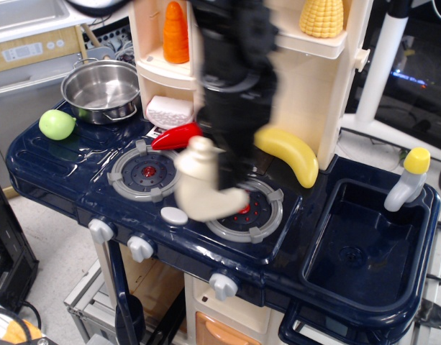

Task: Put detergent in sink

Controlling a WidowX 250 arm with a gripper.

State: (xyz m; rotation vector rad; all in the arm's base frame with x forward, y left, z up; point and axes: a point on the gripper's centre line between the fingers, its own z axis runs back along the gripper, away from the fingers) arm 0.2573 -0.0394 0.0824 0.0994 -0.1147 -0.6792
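Step in hand: carrying. The detergent (204,188) hangs tilted in the air above the right burner (244,208), clear of the stovetop and well left of the sink (421,284). The gripper (233,162) is blurred by motion; its jaws cannot be made out, but the jug hangs from it off the surface, so I judge it clenched on the detergent.

Next move, as judged: travel right over the sink's near rim, then lower into the basin and let go.

Surroundings: banana (292,153) and red pepper (173,136) lie behind the burners; faucet (407,180) stands at the sink's far right corner; green apple (57,124) and steel pot (101,88) sit far left. Nothing lies in the direct path; the banana is the nearest hazard
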